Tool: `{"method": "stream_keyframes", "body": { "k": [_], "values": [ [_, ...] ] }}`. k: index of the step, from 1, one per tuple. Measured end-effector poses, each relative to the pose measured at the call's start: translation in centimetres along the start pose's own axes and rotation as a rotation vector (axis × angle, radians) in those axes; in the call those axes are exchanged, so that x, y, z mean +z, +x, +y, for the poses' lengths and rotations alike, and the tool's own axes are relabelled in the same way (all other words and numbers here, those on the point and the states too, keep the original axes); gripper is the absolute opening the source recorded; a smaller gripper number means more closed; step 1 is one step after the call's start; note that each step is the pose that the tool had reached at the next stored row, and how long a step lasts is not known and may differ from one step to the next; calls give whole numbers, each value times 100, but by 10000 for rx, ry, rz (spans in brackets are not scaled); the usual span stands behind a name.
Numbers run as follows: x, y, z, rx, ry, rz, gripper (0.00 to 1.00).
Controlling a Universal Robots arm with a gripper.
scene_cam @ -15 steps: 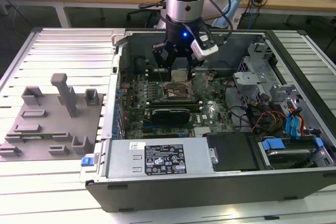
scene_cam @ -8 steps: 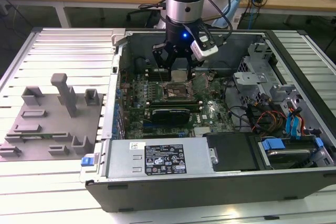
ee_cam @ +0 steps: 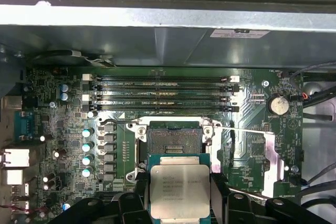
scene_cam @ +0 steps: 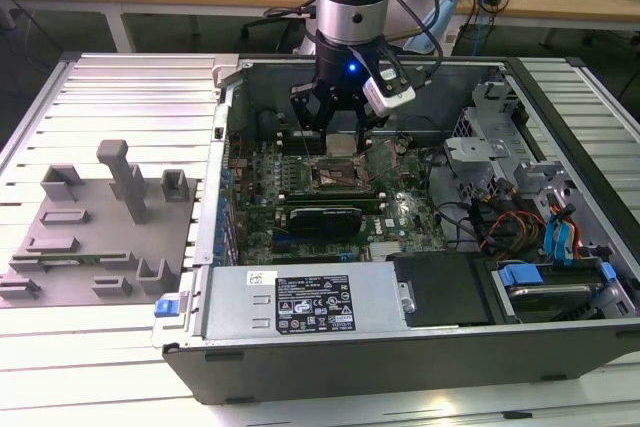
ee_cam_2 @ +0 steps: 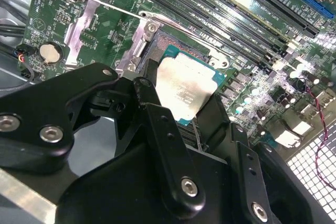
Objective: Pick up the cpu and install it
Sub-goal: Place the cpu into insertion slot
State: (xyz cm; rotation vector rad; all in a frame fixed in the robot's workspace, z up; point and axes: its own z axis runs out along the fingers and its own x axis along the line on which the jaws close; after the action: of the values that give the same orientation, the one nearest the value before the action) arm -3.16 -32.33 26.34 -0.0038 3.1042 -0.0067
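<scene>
At the exterior view's left, well apart from the work: a grey fixture tray [scene_cam: 90, 237] on the slatted table [scene_cam: 100, 97]. Toward the middle, inside the open computer case [scene_cam: 400, 372], above the green motherboard [scene_cam: 300, 197]: gripper [scene_cam: 340, 135] closed narrowly on the cpu [ee_cam: 180, 192], pinched by two opposite edges, hanging just beside and above the open socket [ee_cam: 174, 140], not yet seated. Probably light, stiff and flat, with a smooth metal top and thin slick rims, so prone to slipping or tilting. Underside contacts and socket pins judged fragile, hence hold by the edges only. At the exterior view's right: drive bays [scene_cam: 490, 147] and coloured cables [scene_cam: 510, 222]. Hidden: cpu's underside; part of its rim behind the black fingers [ee_cam_2: 152, 108] in the second wrist view; gap between chip and socket impossible to gauge.
</scene>
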Motion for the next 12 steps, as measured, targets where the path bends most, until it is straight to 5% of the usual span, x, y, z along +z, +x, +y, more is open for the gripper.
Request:
{"method": "stream_keyframes", "body": {
  "k": [6,9,12],
  "values": [
    [6,-1,0,560,20,2,55],
    [19,-1,0,1906,72,8,55],
    [24,-1,0,2634,99,11,55]
  ]
}}
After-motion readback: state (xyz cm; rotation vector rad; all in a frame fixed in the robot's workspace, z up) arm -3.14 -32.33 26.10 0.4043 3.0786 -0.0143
